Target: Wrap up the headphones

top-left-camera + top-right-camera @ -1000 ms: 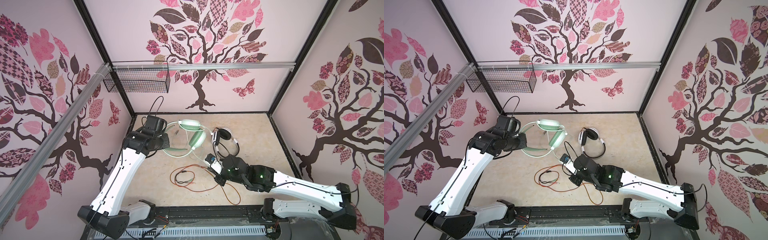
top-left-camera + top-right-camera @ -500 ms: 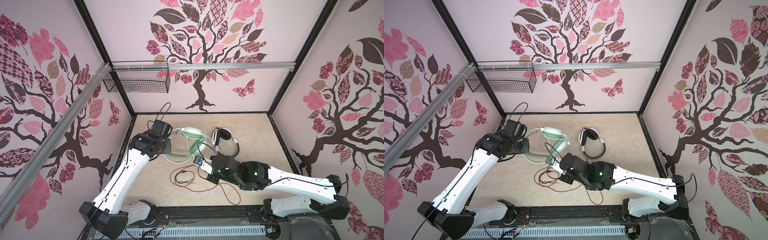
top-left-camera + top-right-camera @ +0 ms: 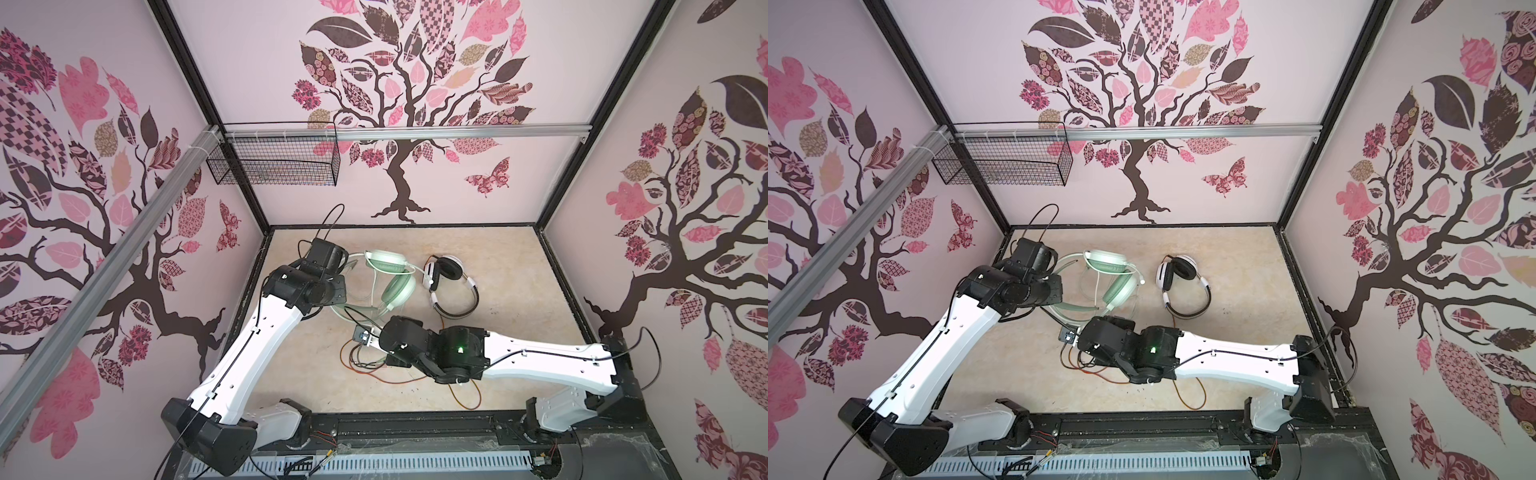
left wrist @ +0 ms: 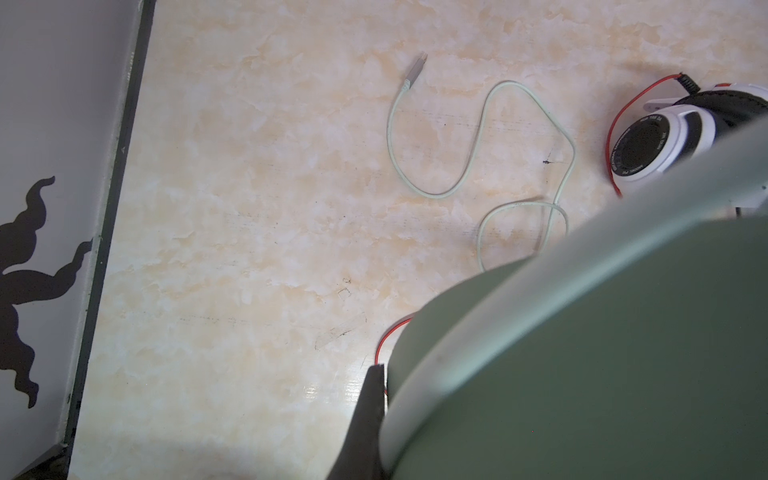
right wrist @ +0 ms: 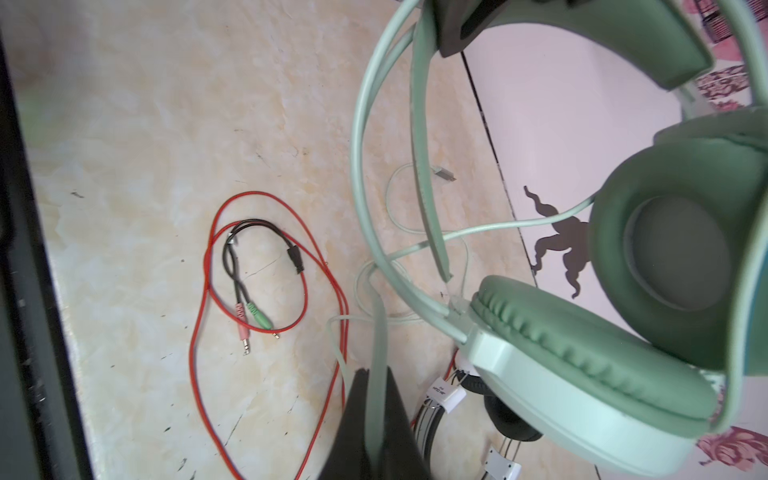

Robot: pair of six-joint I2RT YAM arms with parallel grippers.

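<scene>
Right gripper (image 5: 376, 415) is pressed together on the pale green cable (image 5: 498, 226), and the strand runs straight between its dark fingers. Left gripper (image 5: 459, 35) is clamped on the band of the mint-green headset (image 3: 392, 291), holding it up near the back left corner of the bench (image 3: 498, 257). Whether a cup touches the surface is hard to call from here.

That headset looks light, with a springy band and soft cushions, so the band is the place to grip. The cable is thin, limp and probably slippery, and a firm pinch near its free plug (image 4: 415, 68) would steer it best.

Just beside it, toward the back middle, lies the white-and-black headset (image 3: 446, 270). Its orange-red cable (image 5: 199, 332) is looped toward the front edge around a short black splitter lead (image 5: 257, 245).

The count: two headsets, two long cables, and one splitter with two jacks.
</scene>
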